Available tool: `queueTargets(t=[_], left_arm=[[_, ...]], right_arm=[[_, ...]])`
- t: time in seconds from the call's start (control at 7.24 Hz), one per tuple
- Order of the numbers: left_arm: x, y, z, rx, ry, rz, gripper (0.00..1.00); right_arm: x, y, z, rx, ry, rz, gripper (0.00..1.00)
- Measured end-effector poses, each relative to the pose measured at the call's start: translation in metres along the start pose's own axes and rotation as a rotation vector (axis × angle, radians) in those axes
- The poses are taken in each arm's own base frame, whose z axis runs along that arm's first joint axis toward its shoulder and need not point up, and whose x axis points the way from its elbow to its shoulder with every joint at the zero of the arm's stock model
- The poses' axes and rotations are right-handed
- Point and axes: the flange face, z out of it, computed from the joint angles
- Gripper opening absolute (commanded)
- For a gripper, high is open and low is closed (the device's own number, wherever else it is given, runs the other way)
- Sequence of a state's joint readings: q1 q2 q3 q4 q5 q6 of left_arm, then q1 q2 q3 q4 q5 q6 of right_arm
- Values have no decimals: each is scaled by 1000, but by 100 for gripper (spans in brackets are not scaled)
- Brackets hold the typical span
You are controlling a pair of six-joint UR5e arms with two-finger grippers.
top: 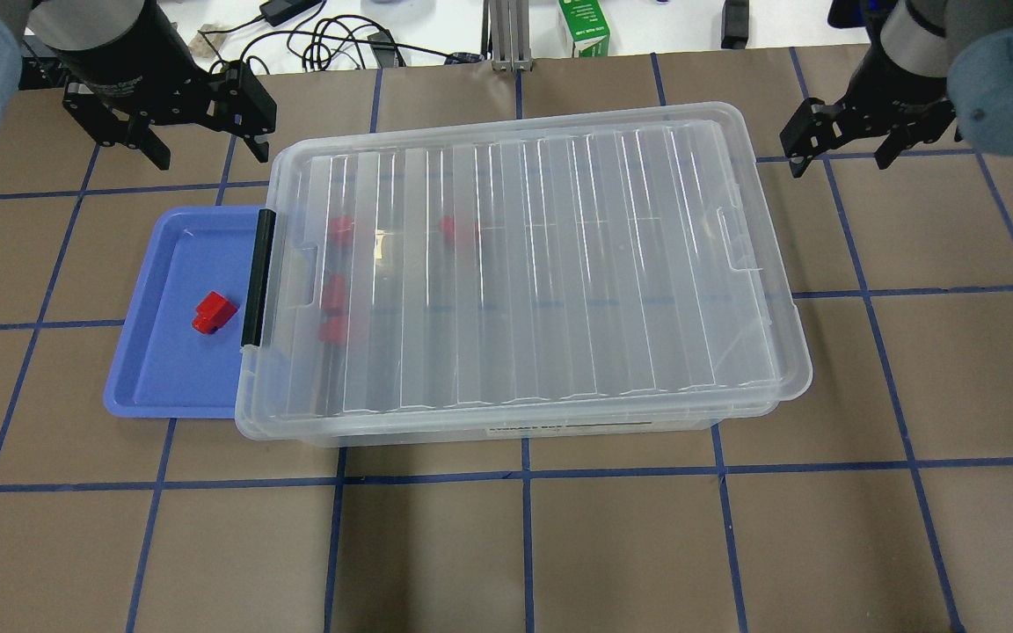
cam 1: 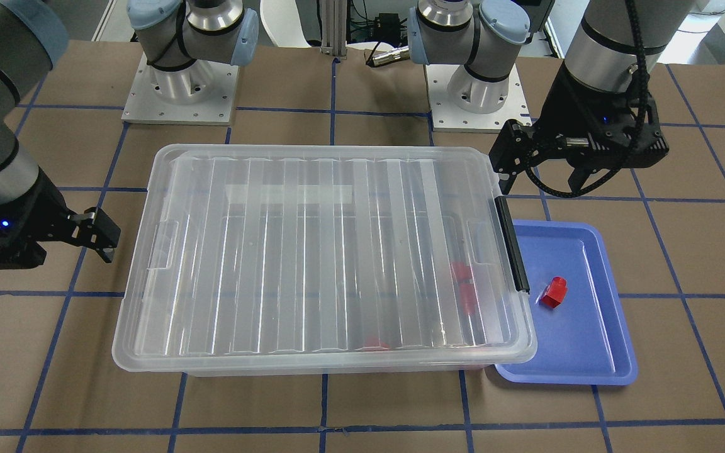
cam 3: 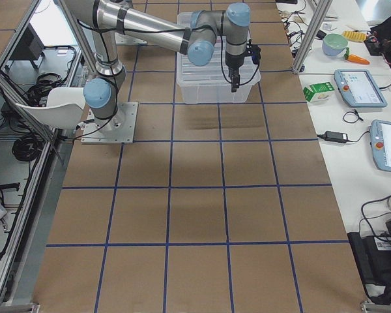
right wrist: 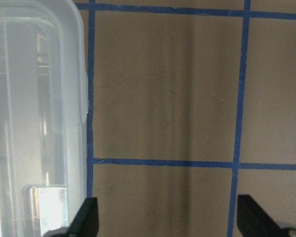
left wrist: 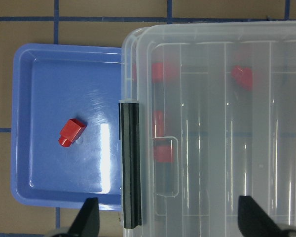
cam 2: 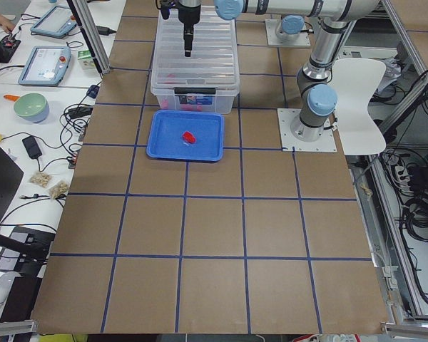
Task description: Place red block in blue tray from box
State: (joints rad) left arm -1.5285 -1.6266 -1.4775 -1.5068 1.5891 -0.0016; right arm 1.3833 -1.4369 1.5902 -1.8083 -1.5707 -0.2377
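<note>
Box [top: 542, 264] sits lidded with other red pieces [top: 339, 230] inside, blue tray [top: 155, 369] just beside its latched end, left gripper [top: 207, 132] and right gripper [top: 842, 145] hover near opposite ends, fingers spread, and red block [top: 212, 312] lies inside that tray.

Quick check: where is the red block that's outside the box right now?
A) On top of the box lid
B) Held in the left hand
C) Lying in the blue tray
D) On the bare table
C: the red block lies loose on the floor of the blue tray, with no hand touching it.
</note>
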Motion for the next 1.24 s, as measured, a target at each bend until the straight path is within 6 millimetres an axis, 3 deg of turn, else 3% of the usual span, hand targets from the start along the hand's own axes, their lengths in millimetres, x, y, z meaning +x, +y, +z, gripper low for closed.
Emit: queueTargets(t=[0.28, 0.41, 0.55, 0.97, 1.24], left_arm=[[-1, 0, 0, -1, 0, -2, 100], [-1, 0, 0, 0, 0, -2, 100], [-1, 0, 0, 0, -2, -1, 100], [-1, 1, -1, 3, 2, -1, 100], [-1, 1, -1, 3, 4, -4, 100]], right_arm=[[-9, 35, -72, -3, 0, 5, 100], [-16, 49, -90, -11, -3, 15, 100], [-30, 56, -97, -16, -7, 36, 100], [-122, 67, -103, -13, -28, 74, 100], [-140, 67, -100, -17, -27, 62, 100]])
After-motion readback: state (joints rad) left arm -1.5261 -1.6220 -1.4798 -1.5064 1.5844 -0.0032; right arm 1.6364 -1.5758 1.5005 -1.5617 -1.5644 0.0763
